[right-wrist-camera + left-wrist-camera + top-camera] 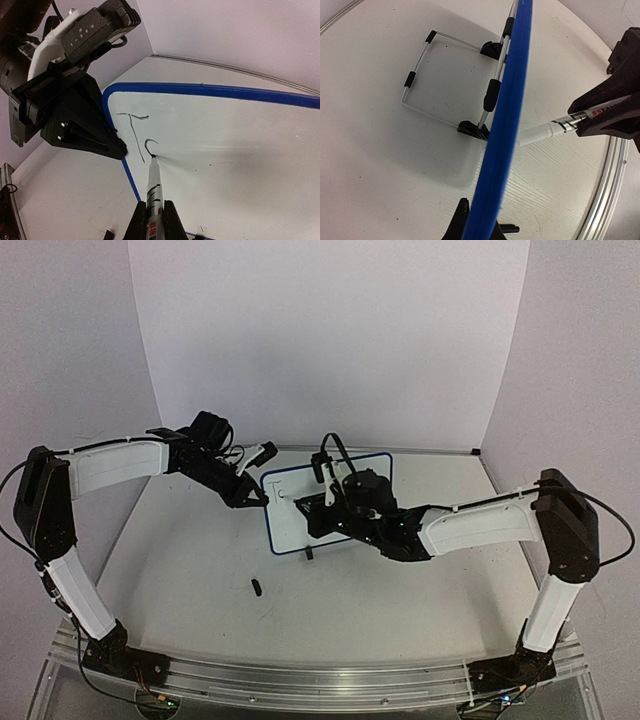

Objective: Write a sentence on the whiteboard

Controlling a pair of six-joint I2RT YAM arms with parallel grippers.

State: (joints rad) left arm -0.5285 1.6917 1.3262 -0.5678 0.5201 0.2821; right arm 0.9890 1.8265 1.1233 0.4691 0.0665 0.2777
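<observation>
Top external: white bench (200, 570), pale walls (330, 330); left end effector (256, 498) clamps whiteboard (288, 530) rim, right end effector (154, 206) pinches marker (153, 182).

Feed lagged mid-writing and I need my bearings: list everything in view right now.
whiteboard: one, white with blue rim, upright mid-table
sentence: one, black, only a T and a hooked stroke so far, board's upper left
marker: one, white barrel, tip on the board
wire stand: one, silvery with black sleeves, behind the board
small black piece: one, on the table before the board; unidentifiable
table: one, white
left pincer: black, shut on the board's left edge
right pincer: black, shut on the marker
</observation>
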